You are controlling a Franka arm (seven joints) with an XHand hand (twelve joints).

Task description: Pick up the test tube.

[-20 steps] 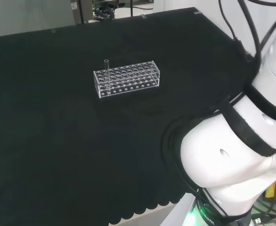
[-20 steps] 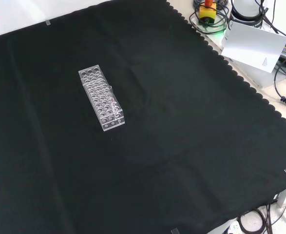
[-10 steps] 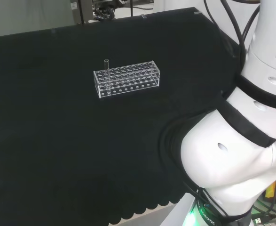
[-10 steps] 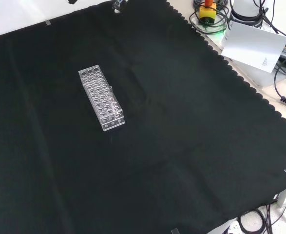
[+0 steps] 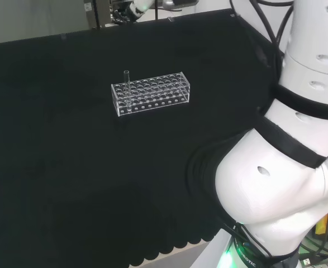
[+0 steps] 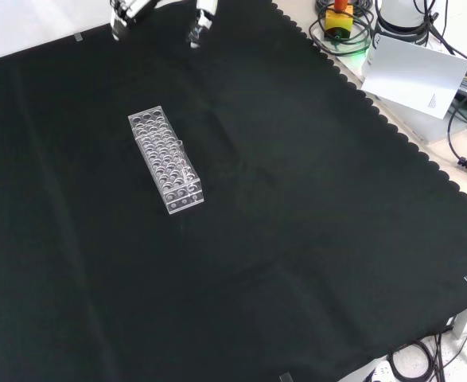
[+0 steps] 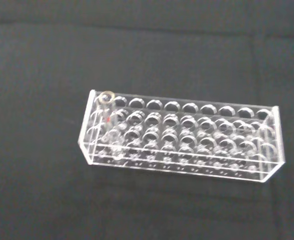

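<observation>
**Mia:** Test tube (image 5: 126, 84) first. Where is it?

**Sam:** It stands straight up in a clear rack (image 5: 151, 92), in a hole at one end of it. In the head view that is the rack's left end, and the tube pokes up above the rack's top. The rack sits out in the middle of the table (image 5: 52, 167), away from every edge.

**Mia:** And the robot hand (image 6: 193, 20)?

**Sam:** In the front view two fingertips (image 6: 204, 16) peek in at the table's far edge. They hang apart and hold nothing. I can't tell more about the robot hand than that.

**Mia:** So which way does it have to go?

**Sam:** I think it must come away from that far edge, down to the tube's end of the rack. The tube is at the end nearer to the robot hand. The tube points up, so I think the fingers should close on its sides, above the rack.

**Mia:** Do the views show different things?

**Sam:** Yes. The wrist view looks down on the tube's round mouth (image 7: 105, 98) in a corner hole. The head view shows how tall it stands.
</observation>
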